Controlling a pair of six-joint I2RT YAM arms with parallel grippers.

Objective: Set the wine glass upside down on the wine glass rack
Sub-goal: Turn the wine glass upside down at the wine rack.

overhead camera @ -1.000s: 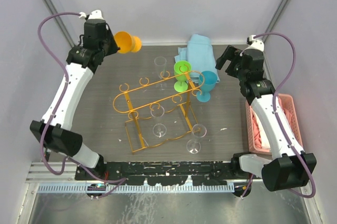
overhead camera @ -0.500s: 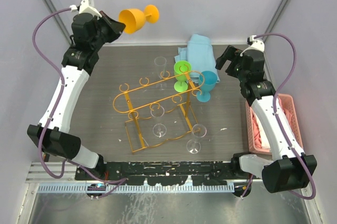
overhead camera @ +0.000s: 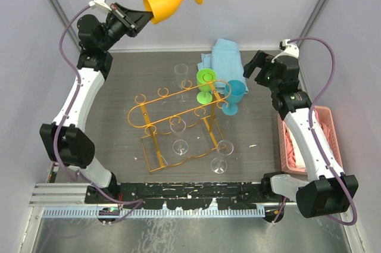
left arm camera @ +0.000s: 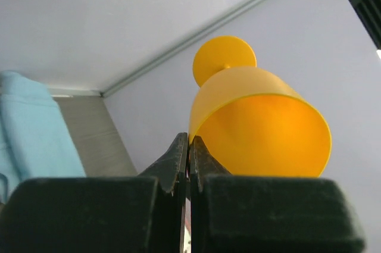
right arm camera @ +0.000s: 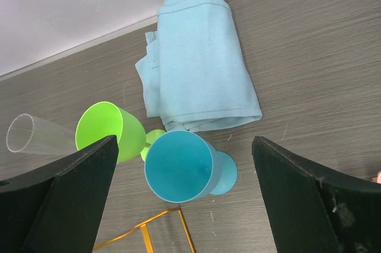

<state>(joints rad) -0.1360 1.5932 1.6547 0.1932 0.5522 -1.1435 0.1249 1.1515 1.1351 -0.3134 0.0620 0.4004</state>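
My left gripper (overhead camera: 143, 16) is shut on the rim of an orange plastic wine glass (overhead camera: 169, 3) and holds it high above the table's far left. The glass lies on its side, with its foot pointing right. In the left wrist view the shut fingers (left arm camera: 189, 146) pinch the rim of the orange glass (left arm camera: 256, 122). The orange-gold wire rack (overhead camera: 178, 101) stands mid-table, well below and to the right. My right gripper (overhead camera: 253, 68) is open and empty, hovering above a blue glass (right arm camera: 178, 166). A corner of the rack (right arm camera: 143, 229) shows there.
A green glass (overhead camera: 205, 77) and the blue glass (overhead camera: 234, 93) stand at the rack's far right end. Clear glasses sit behind the rack (overhead camera: 181, 71), within it (overhead camera: 178, 128) and at its near right (overhead camera: 221, 149). A light-blue cloth (overhead camera: 223, 56) lies far back. A pink basket (overhead camera: 327, 140) is at right.
My left arm has raised the orange glass and swung it to the right, tipping it so its foot points right. The right arm has not moved.
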